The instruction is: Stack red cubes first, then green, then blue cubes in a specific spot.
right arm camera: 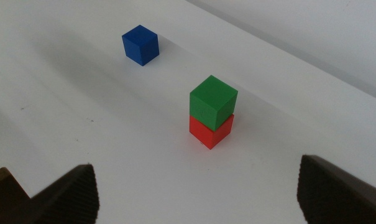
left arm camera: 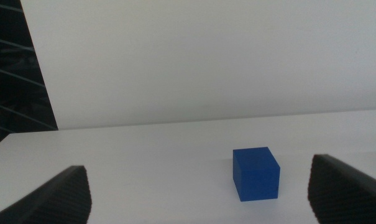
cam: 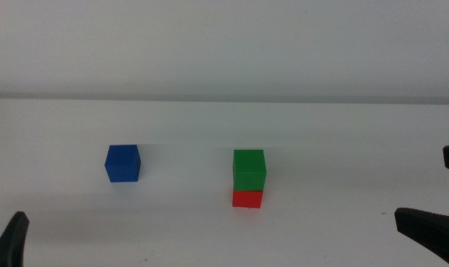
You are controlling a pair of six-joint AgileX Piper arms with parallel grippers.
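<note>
A green cube (cam: pixel 249 169) sits squarely on a red cube (cam: pixel 247 199) near the middle of the white table; the stack also shows in the right wrist view, green (right arm camera: pixel 213 101) on red (right arm camera: pixel 210 132). The patch of table under the red cube is hidden. A blue cube (cam: pixel 122 163) stands alone to the left of the stack. My left gripper (left arm camera: pixel 199 171) is open and empty, well above the table at the front left, with the blue cube (left arm camera: pixel 256 173) a short way ahead of it. My right gripper (cam: pixel 424 189) is open and empty at the right edge, apart from the stack.
The white tabletop (cam: pixel 343 141) ends at a plain white wall at the back. A dark panel (left arm camera: pixel 13 68) stands beside the table in the left wrist view. Bare table lies between the blue cube and the stack.
</note>
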